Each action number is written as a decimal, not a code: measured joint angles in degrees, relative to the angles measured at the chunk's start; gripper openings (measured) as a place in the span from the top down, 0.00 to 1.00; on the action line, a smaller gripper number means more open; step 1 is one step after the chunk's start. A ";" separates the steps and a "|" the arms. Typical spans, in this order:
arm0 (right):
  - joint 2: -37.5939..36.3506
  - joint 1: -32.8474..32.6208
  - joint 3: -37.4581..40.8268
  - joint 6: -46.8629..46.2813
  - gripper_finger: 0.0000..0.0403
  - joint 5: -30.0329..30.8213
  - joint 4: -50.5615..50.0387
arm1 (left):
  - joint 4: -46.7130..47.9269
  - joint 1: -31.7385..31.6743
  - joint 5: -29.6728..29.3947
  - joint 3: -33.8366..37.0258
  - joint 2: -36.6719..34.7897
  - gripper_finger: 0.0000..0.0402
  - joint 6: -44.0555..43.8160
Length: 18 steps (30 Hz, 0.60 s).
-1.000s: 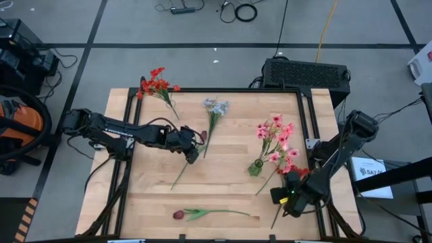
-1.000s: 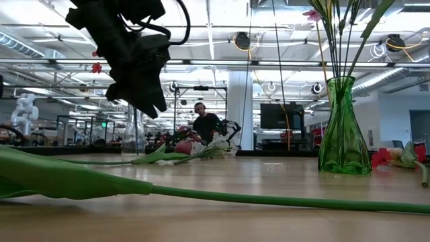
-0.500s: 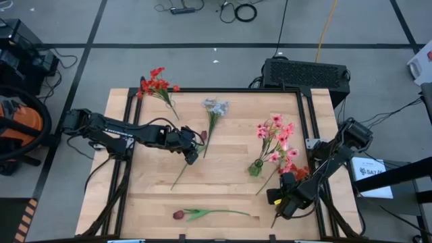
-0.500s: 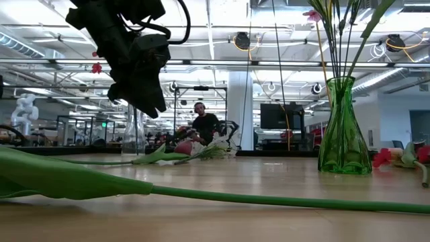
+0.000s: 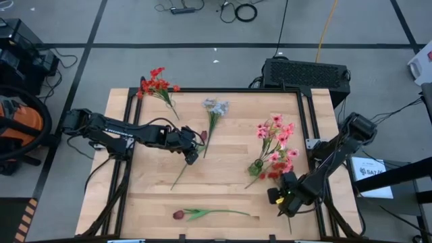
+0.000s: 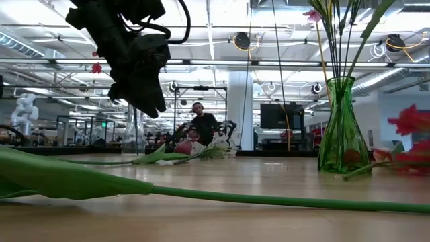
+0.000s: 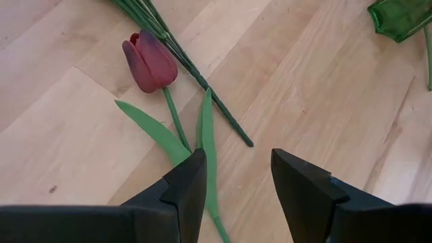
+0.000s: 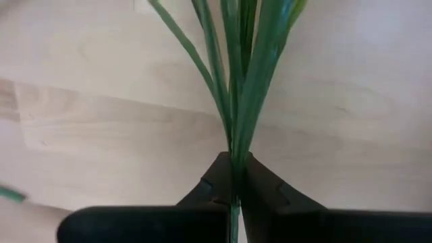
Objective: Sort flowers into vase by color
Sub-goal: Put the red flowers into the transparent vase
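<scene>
My right gripper (image 5: 286, 197) is shut on the green stems of a bright red flower cluster (image 5: 273, 173), near the table's right edge, just in front of the green vase (image 5: 255, 168). The vase holds pink blossoms (image 5: 277, 137). My left gripper (image 5: 192, 154) hovers open mid-table over a dark red tulip (image 7: 148, 62) that lies flat. A second red cluster (image 5: 157, 85) stands in a clear glass vase at the far left corner. A pale grey-blue bunch (image 5: 216, 106) lies at the far middle. Another dark red tulip (image 5: 179, 214) lies near the front edge. My right gripper pinches the bundle of thin green stems (image 8: 234, 150) between its two fingers (image 8: 214, 181), partway along their length. The fingers come from above and lie across the stems. The red blossoms (image 6: 410, 121) stand raised off the table beside the vase.
A dark frame (image 5: 304, 128) borders the wooden table. A black box (image 5: 307, 73) stands beyond the far right corner. The near tulip's long stem (image 6: 269, 199) runs across the front of the table. A person (image 6: 203, 124) sits in the room beyond.
My right gripper has shut on the red cluster's stems. The flower has turned: its blossoms have risen off the table and swung left toward the vase.
</scene>
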State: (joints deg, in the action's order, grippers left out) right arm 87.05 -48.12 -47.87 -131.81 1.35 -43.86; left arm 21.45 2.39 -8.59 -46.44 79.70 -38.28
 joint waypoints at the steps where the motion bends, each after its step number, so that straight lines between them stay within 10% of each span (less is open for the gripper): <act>1: -0.64 0.00 -0.74 -0.14 0.99 0.35 -2.31 | 0.02 0.00 0.00 0.00 0.00 0.57 0.22; 18: -7.95 0.00 -28.56 1.07 0.99 5.14 -45.66 | -0.07 0.00 -0.01 0.00 0.00 0.57 0.22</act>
State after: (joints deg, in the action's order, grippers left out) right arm 79.11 -48.12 -76.43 -130.75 6.49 -89.52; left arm 21.39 2.39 -8.60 -46.44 79.70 -38.06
